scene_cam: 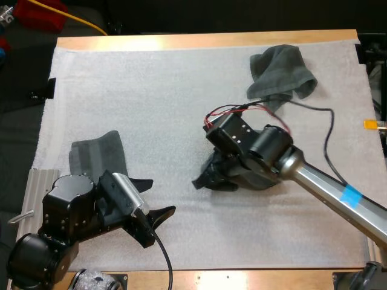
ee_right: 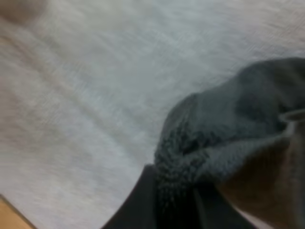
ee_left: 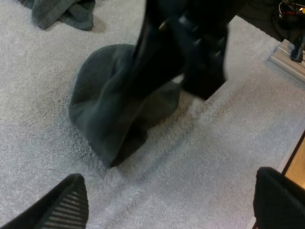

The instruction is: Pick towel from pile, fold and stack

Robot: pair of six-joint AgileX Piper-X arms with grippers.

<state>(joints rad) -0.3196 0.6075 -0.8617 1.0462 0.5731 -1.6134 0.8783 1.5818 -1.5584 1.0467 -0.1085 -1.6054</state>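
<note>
A wooden bench [scene_cam: 199,41] carries a white mat [scene_cam: 151,109] that covers nearly all of its top, leaving bare wood as a strip along the far edge and another along the near edge. Three dark grey-green towels lie on the mat, well apart: a crumpled towel [scene_cam: 281,72] at the far right, a folded towel [scene_cam: 97,154] lying flat at the near left, and a bunched towel [scene_cam: 208,178] touching the mat right of centre. A ribbed metal strip [scene_cam: 35,181] sits at the bench's near left edge, just beside the mat.
</note>
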